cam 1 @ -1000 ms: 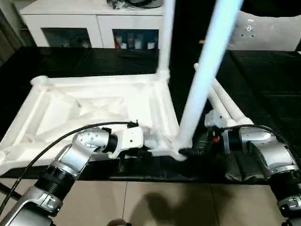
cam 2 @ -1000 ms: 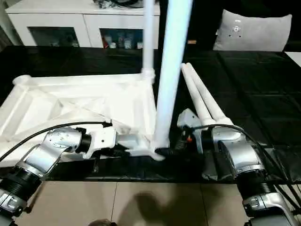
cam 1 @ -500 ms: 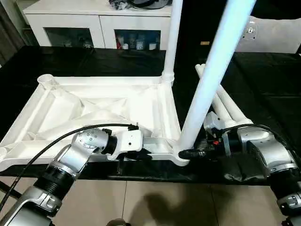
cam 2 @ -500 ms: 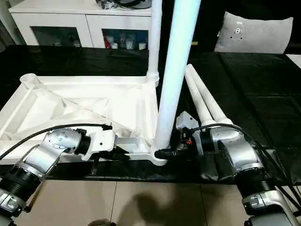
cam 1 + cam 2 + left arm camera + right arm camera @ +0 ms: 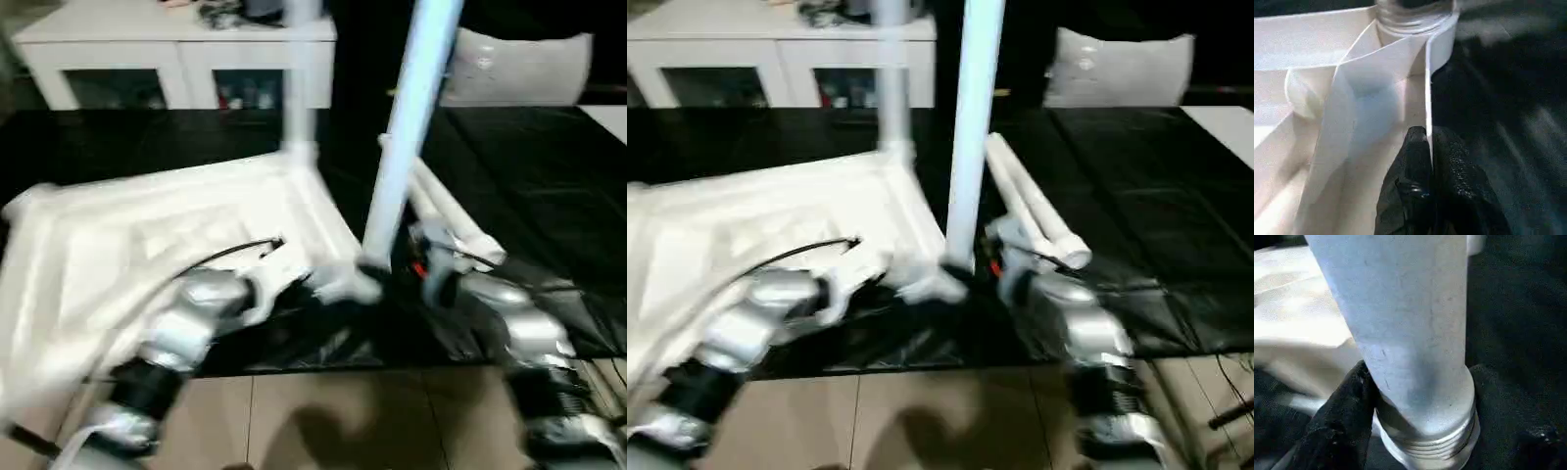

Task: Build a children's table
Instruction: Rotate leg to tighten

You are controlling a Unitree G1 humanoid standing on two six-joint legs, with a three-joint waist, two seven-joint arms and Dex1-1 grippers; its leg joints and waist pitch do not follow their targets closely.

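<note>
1. Black sheeting (image 5: 549,186) covers the work surface, and pale floor tiles (image 5: 343,421) lie in front of it.
2. On the sheeting the children's table top (image 5: 147,245) lies upside down, its ribbed underside facing up.
3. Two legs stand upright in its corner sockets: the far leg (image 5: 299,78) at the back corner, and the near leg (image 5: 407,127) at the front corner nearest the robot's right arm.
4. Two loose legs (image 5: 1029,211) lie side by side on the sheeting, just beside the near leg on the right.
5. The left gripper (image 5: 1430,161) has its two black fingers pressed together on the thin edge wall of the table top, one finger on each side, near the front corner socket.
6. The right gripper (image 5: 1415,396) has its fingers set around the base of the near leg, just above the ribbed collar where it meets the socket; one black finger (image 5: 1347,406) lies against the leg's side, the other is on the opposite side.
7. Behind the table stands a long white cabinet (image 5: 176,59) with glass-fronted openings; small coloured items sit inside, but no writing on them can be read.
8. A pale cushion (image 5: 514,64) stands at the back right, with a small mark on it that is too blurred to read.
</note>
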